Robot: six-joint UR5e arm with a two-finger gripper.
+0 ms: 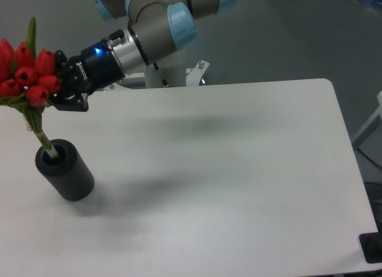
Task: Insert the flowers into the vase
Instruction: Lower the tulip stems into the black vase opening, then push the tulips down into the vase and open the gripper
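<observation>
Your gripper (59,86) sits at the far left of the table, black-bodied, pointing left and slightly down from the arm's silver wrist, where a blue light shows. Its fingers reach into the right side of the flowers (27,71), against the red buds; whether they are clamped on the bunch or merely beside it, you cannot tell from this view, since the buds and the dark fingers overlap. The flowers stand nearly upright, heads partly cut off by the left frame edge, one green leaf rising above the buds. Their pale green stems run down and slightly right, and the lower end enters the round hole of the vase (65,171). The vase is a dark grey cylinder resting on the white table (239,169) near its left edge, appearing tilted with its top toward the upper left. The buds sit well above the vase rim, with a length of stem exposed between. Behind the gripper you see the arm (161,14), grey with light blue joint caps, reaching in from the top of the frame over the table's far edge
</observation>
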